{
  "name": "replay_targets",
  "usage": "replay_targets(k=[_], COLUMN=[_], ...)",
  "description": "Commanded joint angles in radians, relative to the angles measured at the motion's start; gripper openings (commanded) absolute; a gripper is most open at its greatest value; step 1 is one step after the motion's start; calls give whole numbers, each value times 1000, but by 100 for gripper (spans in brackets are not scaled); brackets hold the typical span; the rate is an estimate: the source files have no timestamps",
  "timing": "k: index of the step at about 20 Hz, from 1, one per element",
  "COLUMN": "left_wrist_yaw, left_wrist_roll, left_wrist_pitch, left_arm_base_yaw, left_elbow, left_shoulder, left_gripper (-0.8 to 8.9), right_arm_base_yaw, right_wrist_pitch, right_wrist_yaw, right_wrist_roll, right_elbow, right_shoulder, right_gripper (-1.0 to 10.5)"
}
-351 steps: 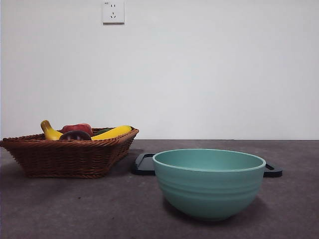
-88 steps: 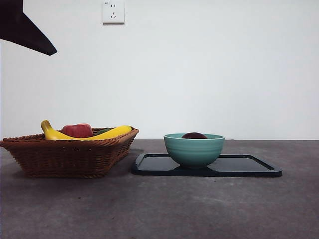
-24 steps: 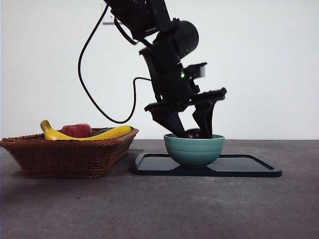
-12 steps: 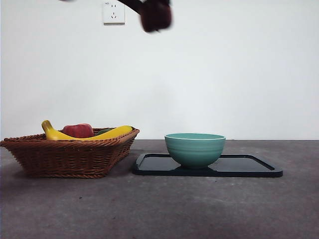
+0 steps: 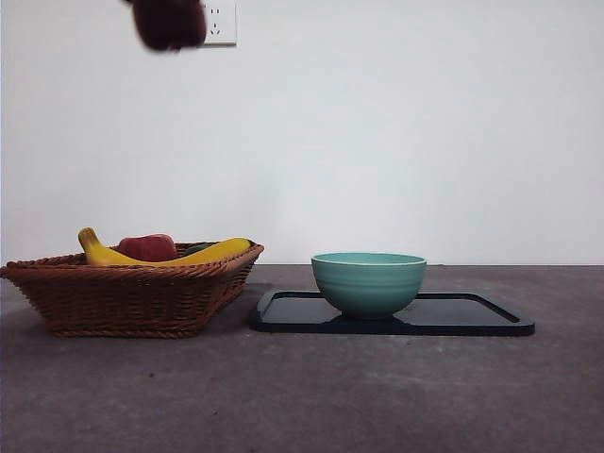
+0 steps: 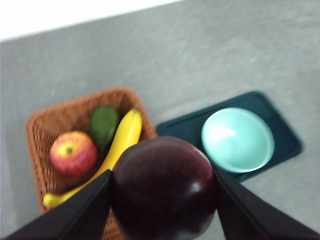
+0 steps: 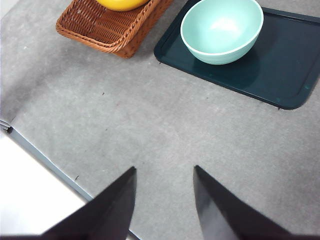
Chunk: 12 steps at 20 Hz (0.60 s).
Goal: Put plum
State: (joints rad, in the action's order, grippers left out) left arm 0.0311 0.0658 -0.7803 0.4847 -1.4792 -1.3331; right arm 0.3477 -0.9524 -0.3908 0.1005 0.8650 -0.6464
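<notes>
My left gripper [image 6: 162,200] is shut on the dark maroon plum [image 6: 164,189] and holds it high in the air. In the front view the plum [image 5: 170,23] shows blurred at the top edge, above the wicker basket [image 5: 132,293]. The teal bowl [image 5: 368,281] stands empty on the dark tray [image 5: 472,316]; it also shows in the left wrist view [image 6: 237,140] and the right wrist view [image 7: 222,29]. My right gripper [image 7: 164,200] is open and empty, high above the bare table.
The basket [image 6: 45,120] holds a red apple [image 6: 73,152], a yellow banana [image 6: 122,137] and a green fruit [image 6: 103,125]. In the front view the apple [image 5: 146,247] and banana [image 5: 212,252] rise above the basket rim. The table edge [image 7: 45,162] is near the right arm.
The left gripper took the plum out of the bowl and lifted it. Over the last half second it carried the plum leftward, from above the tray's left end to above the basket.
</notes>
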Motion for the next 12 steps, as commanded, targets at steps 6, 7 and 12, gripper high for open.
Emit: replay_targets(k=[6, 7, 12], left_wrist_yaw=[5, 5, 5], left_wrist_roll=[-15, -29, -71], left_wrist_pitch=[388, 438, 543], left_arm_base_yaw=[-45, -49, -77], left_elbow=[407, 451, 525], left_shoulder=[21, 10, -107], left_gripper=[247, 247, 247], right_arm_base_yaw=[6, 6, 6], right_wrist_pitch=[8, 8, 9], right_wrist_yaw=[-1, -1, -2], right_wrist_roll=[-15, -15, -15], right_elbow=[5, 5, 5], right_shoulder=[-4, -4, -4], right_gripper=[183, 183, 183])
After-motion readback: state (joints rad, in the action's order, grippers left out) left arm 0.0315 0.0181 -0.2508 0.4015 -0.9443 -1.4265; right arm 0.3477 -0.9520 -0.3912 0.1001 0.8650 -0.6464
